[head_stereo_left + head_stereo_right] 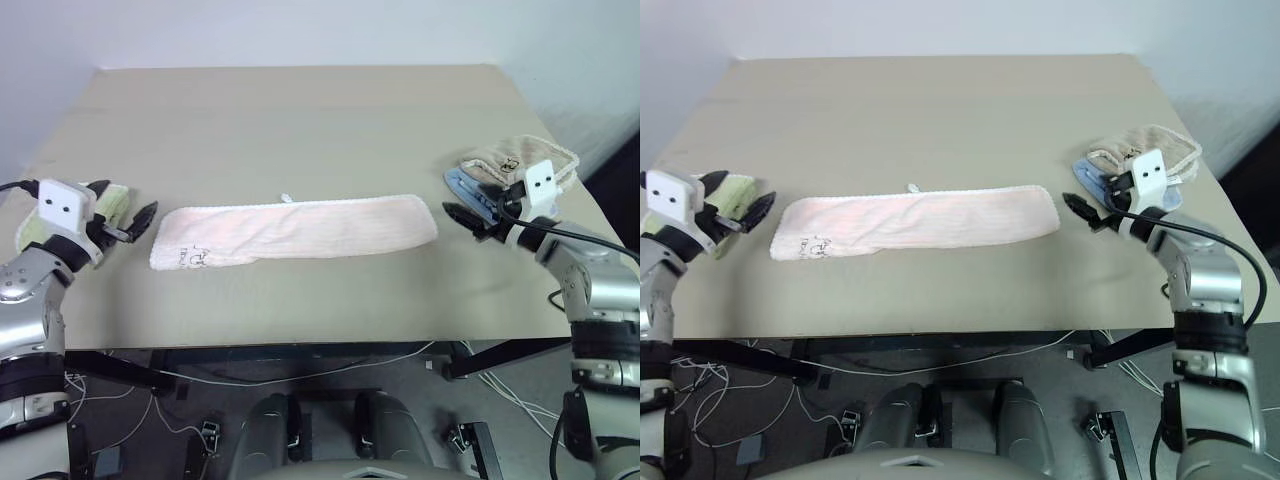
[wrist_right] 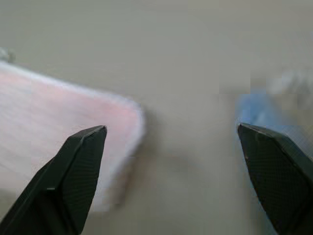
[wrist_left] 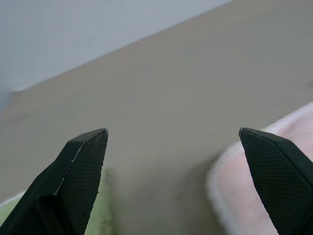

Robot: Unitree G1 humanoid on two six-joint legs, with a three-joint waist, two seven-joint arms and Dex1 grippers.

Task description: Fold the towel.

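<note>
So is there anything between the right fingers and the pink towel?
No, just bare table between the right gripper and the towel, seen in the eye views.

Quick headcount: four towels total on one bench point(image 1: 300, 120). One is the pink towel point(image 1: 295, 231), folded into a long strip across the middle. One light green towel point(image 1: 112, 205) sits at the left edge, and over at the right there's a beige towel point(image 1: 520, 155) stacked on a blue towel point(image 1: 465, 187), so two in that pile. One small white tag point(image 1: 286, 198) pokes out of the pink one's far edge. Two grippers, left gripper point(image 1: 140, 222) and right gripper point(image 1: 465, 217), two black fingers point(image 3: 80, 166) on each.
</note>
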